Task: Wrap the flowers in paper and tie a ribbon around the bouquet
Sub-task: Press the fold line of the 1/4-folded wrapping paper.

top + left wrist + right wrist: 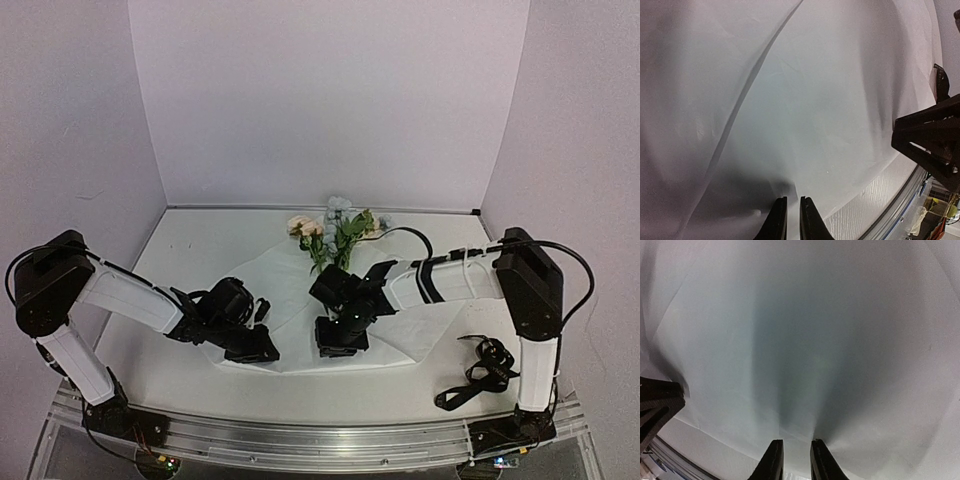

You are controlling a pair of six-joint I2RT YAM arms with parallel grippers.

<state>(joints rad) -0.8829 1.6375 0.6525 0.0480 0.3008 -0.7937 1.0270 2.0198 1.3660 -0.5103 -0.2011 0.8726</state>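
Nearest the arm bases, the ribbon [485,370] lies in a loose heap, well off to the outer side of the right pincer [796,457] and touched by neither arm. A little farther in, both pincers sit low at the near border of the paper [830,100].

The left pincer [792,217] has its jaws almost together, and the sheet is drawn up in a ridge to their tips, so it reads as grasping that border. The right pincer stands just to its right. A narrow slot shows between its fingers and creases run to them, but I cannot tell whether it is clamped on the sheet or only pressing against it.

Ahead of both pincers the paper spreads away, with one long fold running diagonally before the left one. Farthest off, past the right pincer's wrist, the flowers [335,232] lie with their blooms beyond the sheet's far corner. Their stems are hidden beneath the arm.

The step in hand looks like the wrapping, early on, as no cone is formed around the stems. The next move likely calls for a sure hold on the right. After that the near border has to go up and over toward the stems without tearing the thin sheet or dragging the bunch.
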